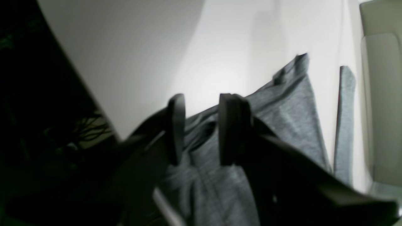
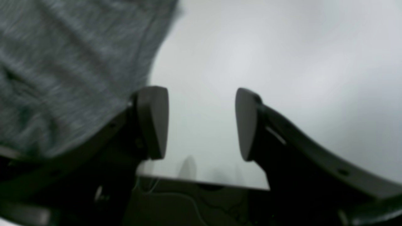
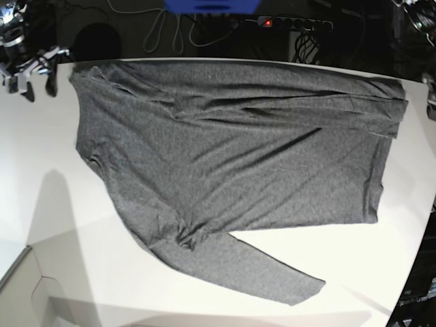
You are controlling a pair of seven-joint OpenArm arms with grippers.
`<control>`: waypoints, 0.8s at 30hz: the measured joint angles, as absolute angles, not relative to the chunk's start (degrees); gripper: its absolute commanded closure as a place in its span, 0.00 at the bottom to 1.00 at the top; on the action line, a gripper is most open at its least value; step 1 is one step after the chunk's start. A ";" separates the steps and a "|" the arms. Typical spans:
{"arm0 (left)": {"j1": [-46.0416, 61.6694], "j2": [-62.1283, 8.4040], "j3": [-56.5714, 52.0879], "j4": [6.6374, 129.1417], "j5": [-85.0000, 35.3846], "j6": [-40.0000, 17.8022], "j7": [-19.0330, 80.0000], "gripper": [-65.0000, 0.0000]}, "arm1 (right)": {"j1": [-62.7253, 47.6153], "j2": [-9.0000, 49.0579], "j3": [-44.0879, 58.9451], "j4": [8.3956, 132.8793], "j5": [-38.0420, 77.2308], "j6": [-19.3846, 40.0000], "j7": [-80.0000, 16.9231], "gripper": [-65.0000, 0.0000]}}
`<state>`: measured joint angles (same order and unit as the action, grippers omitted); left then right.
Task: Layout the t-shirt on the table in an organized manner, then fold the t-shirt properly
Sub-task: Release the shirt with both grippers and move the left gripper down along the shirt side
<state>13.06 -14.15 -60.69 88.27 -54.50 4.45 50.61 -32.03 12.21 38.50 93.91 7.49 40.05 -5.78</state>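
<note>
The dark grey t-shirt (image 3: 231,150) lies spread across the white table (image 3: 41,157), with one long sleeve (image 3: 266,272) angled toward the near edge and folds bunched along its far edge. My right gripper (image 3: 37,87) hangs open just off the shirt's far left corner. In the right wrist view it (image 2: 201,124) has bare table (image 2: 282,62) between its fingers and the shirt (image 2: 62,62) to its left. My left gripper (image 1: 202,128) stands open over the shirt's (image 1: 282,103) edge, with nothing pinched. In the base view it (image 3: 430,95) barely shows at the right edge.
Beyond the table's far edge lie a power strip (image 3: 286,22) with a red light, cables and a blue object (image 3: 211,5). A pale panel (image 3: 20,286) sits at the near left corner. A beige panel (image 1: 383,94) borders the table across from my left gripper.
</note>
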 measured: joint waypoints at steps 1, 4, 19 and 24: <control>11.70 -14.37 -60.66 88.25 -54.26 4.54 50.70 0.72 | -31.16 12.21 38.63 93.89 7.49 40.03 -5.93 0.47; 5.78 -15.57 -60.36 87.53 -54.06 4.58 50.61 0.72 | -29.17 12.21 38.11 93.93 7.35 40.03 -5.89 0.47; -29.10 -19.66 -25.78 50.15 -17.96 4.34 32.29 0.55 | -27.66 11.88 35.81 93.93 7.29 40.03 -5.91 0.47; -31.33 -19.57 -15.44 37.36 -16.69 4.14 18.94 0.50 | -27.64 11.94 35.99 93.80 7.27 40.05 -5.96 0.47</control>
